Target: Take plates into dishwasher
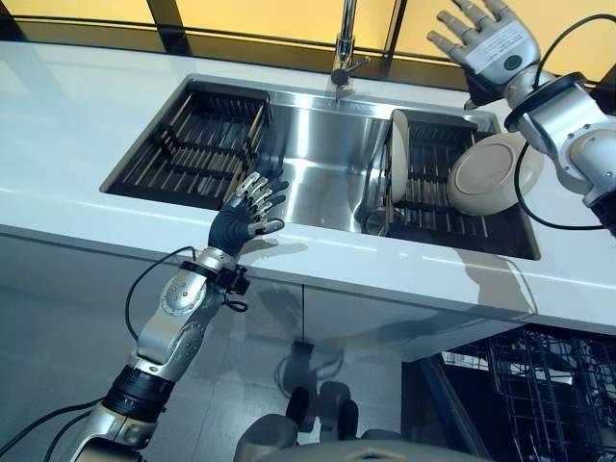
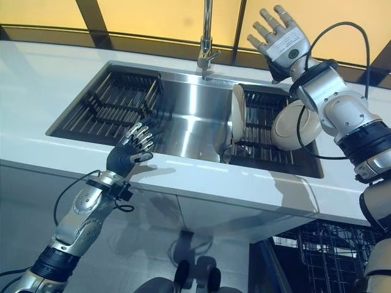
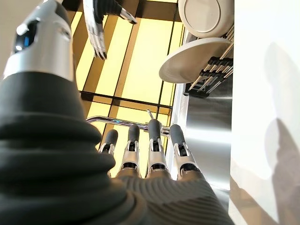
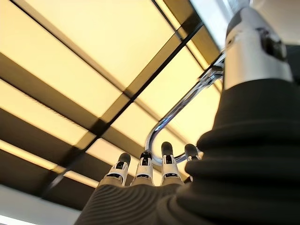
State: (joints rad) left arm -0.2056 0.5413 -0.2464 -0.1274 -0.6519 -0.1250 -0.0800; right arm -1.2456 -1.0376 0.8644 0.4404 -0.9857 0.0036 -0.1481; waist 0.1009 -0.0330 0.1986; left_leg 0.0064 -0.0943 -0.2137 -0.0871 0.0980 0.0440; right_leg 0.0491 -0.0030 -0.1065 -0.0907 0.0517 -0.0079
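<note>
Two cream plates stand in the black rack in the right part of the sink: one upright on its edge (image 1: 398, 154), one leaning back to its right (image 1: 491, 168). Both also show in the left wrist view, the upright plate (image 3: 194, 58) and the leaning plate (image 3: 206, 14). My left hand (image 1: 252, 207) is open and empty, fingers straight, over the sink's front edge left of the plates. My right hand (image 1: 486, 43) is open and empty, fingers spread, raised above the back counter behind the leaning plate. Its own wrist view shows straight fingers (image 4: 143, 171).
The steel sink (image 1: 318, 144) holds an empty black rack (image 1: 202, 140) at its left. The faucet (image 1: 345, 48) stands at the back middle. White counter (image 1: 77, 106) surrounds the sink. The open dishwasher's wire basket (image 1: 539, 395) is at the lower right, below the counter.
</note>
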